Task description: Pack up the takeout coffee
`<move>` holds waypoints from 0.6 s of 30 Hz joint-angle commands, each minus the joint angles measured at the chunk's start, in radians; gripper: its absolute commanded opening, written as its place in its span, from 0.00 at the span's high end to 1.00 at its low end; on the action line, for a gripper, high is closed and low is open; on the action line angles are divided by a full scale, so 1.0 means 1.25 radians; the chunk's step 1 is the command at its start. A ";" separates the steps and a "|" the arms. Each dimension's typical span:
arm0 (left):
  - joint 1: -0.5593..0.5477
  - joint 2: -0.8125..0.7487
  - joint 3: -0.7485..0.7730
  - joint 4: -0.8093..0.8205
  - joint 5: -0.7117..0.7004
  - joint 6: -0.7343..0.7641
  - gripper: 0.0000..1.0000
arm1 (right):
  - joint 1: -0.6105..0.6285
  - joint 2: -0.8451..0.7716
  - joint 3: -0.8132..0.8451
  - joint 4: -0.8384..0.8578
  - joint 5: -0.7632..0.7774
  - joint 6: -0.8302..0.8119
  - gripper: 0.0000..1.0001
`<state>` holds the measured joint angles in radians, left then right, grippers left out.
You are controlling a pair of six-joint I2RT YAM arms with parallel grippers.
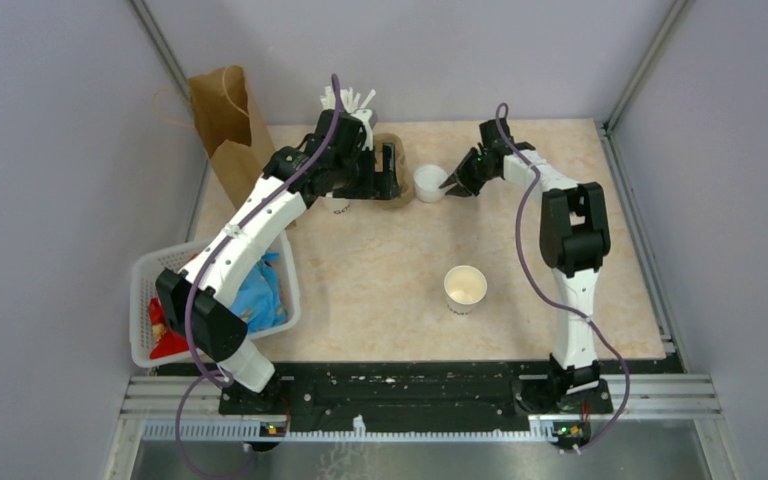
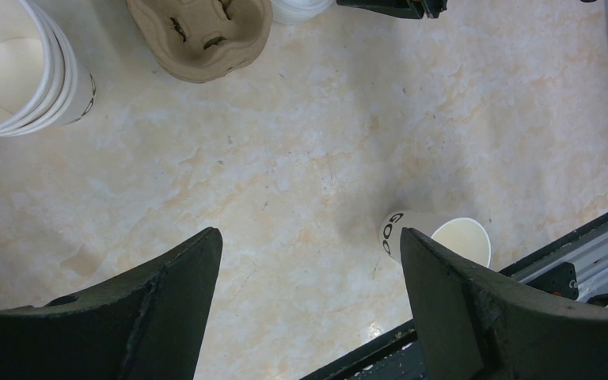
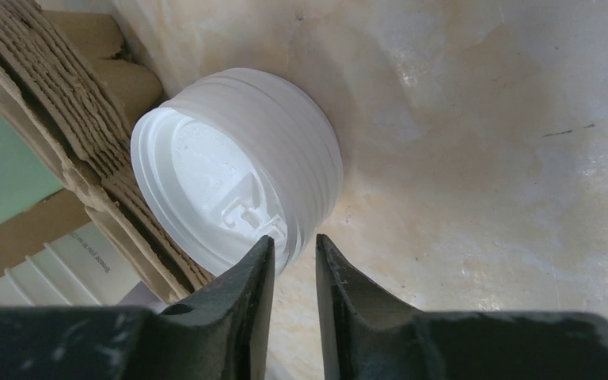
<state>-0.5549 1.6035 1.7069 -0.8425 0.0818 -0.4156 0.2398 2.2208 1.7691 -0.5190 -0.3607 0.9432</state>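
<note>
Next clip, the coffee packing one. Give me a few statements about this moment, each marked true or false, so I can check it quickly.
1. The lone paper cup stands upright with no lid on. True.
2. The left hand is shut on a cup. False: its jaws stand wide open with nothing between them.
3. The right hand is at the edge of the stack of white lids. True.
4. The brown paper bag lies in the white basket. False: it is outside the basket, at the table's far left.
5. The pulp cup carrier holds a cup. False: its wells are empty.
</note>
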 commanded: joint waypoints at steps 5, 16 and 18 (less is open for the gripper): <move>0.002 -0.027 -0.001 0.005 0.003 0.013 0.11 | 0.005 0.002 0.040 0.007 0.001 0.011 0.82; 0.002 -0.030 -0.003 0.006 0.008 0.012 0.11 | 0.005 -0.016 0.043 -0.002 0.000 0.015 0.87; 0.002 -0.031 -0.004 0.008 0.009 0.011 0.11 | 0.006 -0.017 0.042 -0.003 -0.001 0.014 0.85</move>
<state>-0.5549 1.6035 1.7069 -0.8425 0.0822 -0.4156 0.2401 2.2208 1.7691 -0.5240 -0.3607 0.9543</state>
